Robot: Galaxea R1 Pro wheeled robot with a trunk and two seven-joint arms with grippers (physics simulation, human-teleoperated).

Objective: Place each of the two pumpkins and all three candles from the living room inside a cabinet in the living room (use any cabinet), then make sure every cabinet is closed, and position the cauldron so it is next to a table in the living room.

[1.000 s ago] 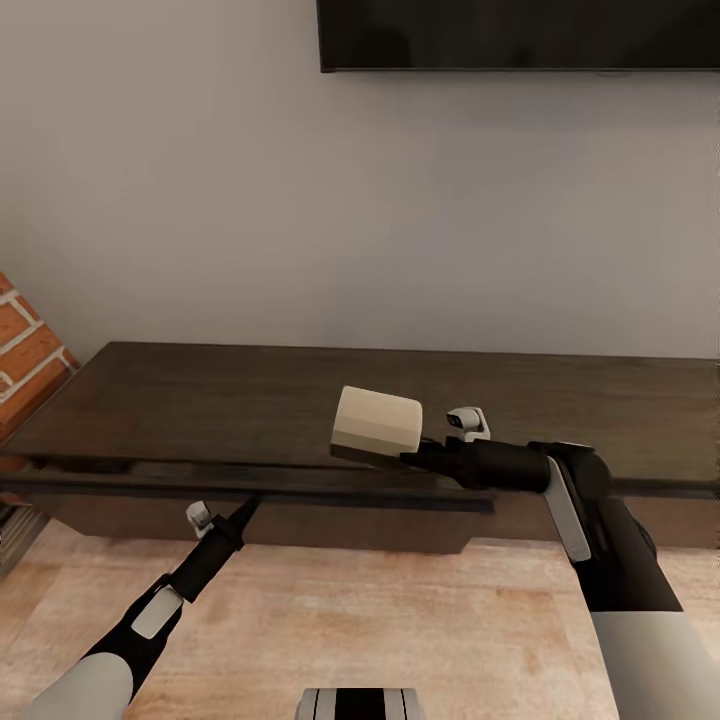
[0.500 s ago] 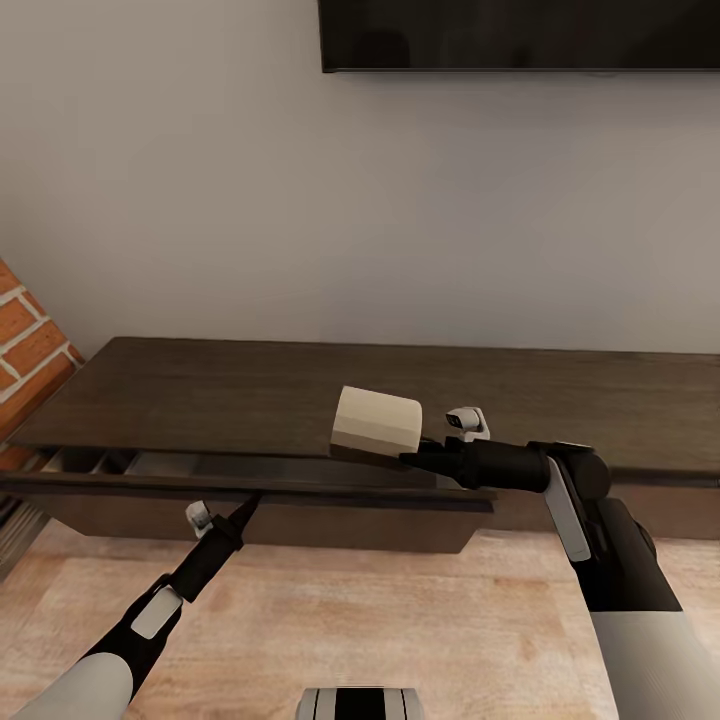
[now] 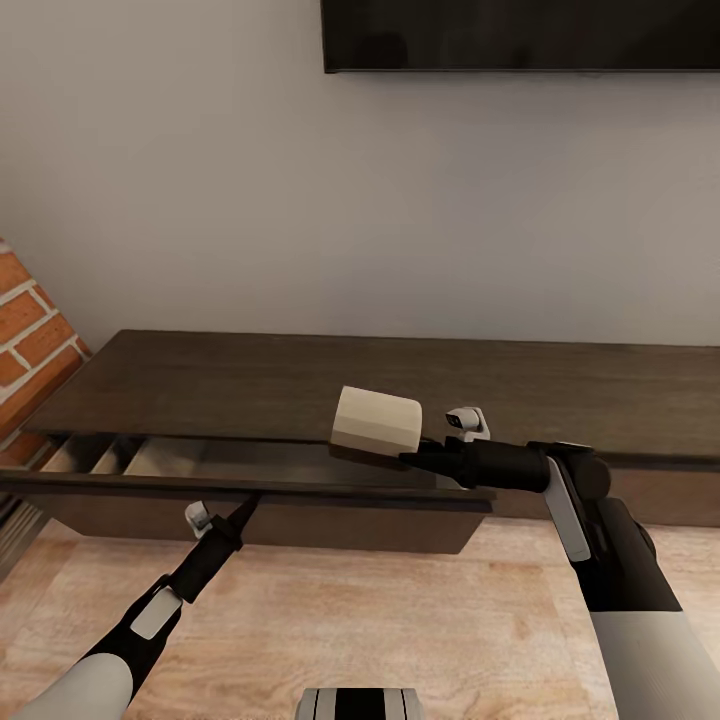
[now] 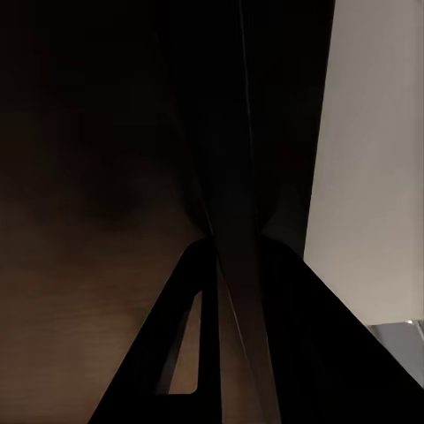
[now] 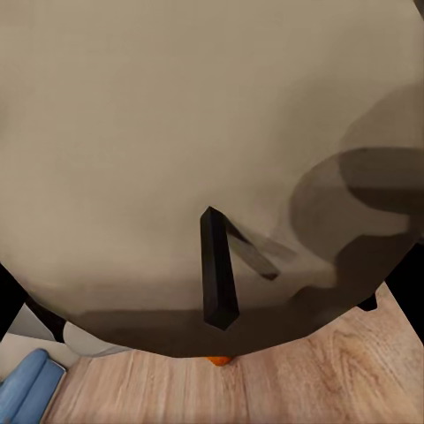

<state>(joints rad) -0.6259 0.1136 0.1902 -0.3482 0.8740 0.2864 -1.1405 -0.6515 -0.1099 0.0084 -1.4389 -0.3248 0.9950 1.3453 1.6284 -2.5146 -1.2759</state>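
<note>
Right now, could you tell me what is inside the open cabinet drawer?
The drawer shows pale wooden dividers and bare compartments at its left end. The candle, held by the right gripper, and the cabinet top cover the rest.

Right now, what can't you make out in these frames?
- Inside of the long dark-brown wooden cabinet's open drawer: head view, mostly covered by the console top and the stubby tan-beige candle.
- Right gripper fingertips: head view, behind the candle.
- Left gripper grip on the drawer front: left wrist view too dark.
- Small orange patch: right wrist view, cut off by the candle.
</note>
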